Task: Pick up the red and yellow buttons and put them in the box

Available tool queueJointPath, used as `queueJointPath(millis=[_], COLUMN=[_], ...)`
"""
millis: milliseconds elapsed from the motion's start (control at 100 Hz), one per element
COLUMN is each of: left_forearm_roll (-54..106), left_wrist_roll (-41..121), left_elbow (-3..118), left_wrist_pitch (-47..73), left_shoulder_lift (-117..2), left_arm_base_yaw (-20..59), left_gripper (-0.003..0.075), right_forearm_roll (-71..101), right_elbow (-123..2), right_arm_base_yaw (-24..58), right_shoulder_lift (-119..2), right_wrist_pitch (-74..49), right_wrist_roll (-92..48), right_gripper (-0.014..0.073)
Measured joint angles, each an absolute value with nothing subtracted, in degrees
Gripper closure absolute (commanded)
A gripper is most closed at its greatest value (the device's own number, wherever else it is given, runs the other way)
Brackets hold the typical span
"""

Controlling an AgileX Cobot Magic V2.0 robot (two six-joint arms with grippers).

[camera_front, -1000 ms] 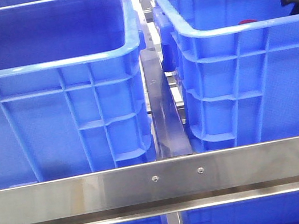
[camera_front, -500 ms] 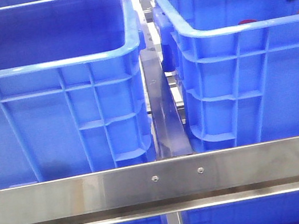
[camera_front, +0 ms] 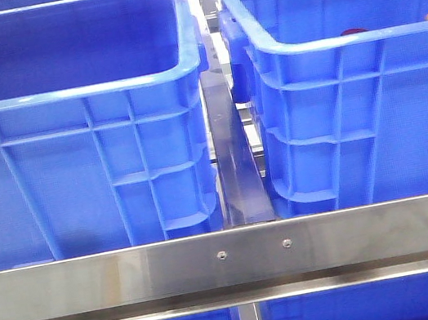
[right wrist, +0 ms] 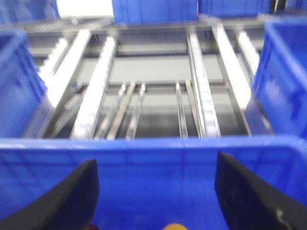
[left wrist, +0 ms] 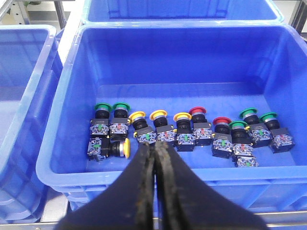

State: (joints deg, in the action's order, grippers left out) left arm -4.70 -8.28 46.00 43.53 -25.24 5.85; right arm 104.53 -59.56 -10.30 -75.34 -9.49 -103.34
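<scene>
Left pincer (left wrist: 156,149) has its two black fingers pressed together, holding nothing, above the near rim of a blue crate (left wrist: 67,96). On that crate's floor lie push buttons in a row: green ones at both ends, yellow buttons (left wrist: 158,115) in the middle, red buttons (left wrist: 197,111) toward 3 o'clock from them. Right pincer (right wrist: 156,191) is wide apart, empty, over the box (right wrist: 144,163); a yellow cap (right wrist: 173,226) shows between its fingers.
</scene>
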Motion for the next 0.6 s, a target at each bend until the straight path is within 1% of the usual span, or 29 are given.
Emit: queueJointPath(millis=[220, 600], left_forearm_roll=[-4.7, -4.7], left_wrist_roll=[-8.3, -8.3], left_elbow=[46.0, 46.0], left_wrist_pitch=[43.4, 43.4], left_shoulder_lift=[-25.2, -25.2], left_arm_base_yaw=[5.9, 5.9], left_gripper=[0.0739, 0.0739], right_forearm_roll=[104.5, 104.3], right_elbow=[-52.6, -35.7], right_arm_base_yaw=[-10.3, -10.3], right_shoulder_lift=[-61.2, -39.1], right_wrist_pitch=[-12.2, -12.7], right_wrist_roll=[-103.3, -103.3], right_gripper=[0.0064, 0.0065])
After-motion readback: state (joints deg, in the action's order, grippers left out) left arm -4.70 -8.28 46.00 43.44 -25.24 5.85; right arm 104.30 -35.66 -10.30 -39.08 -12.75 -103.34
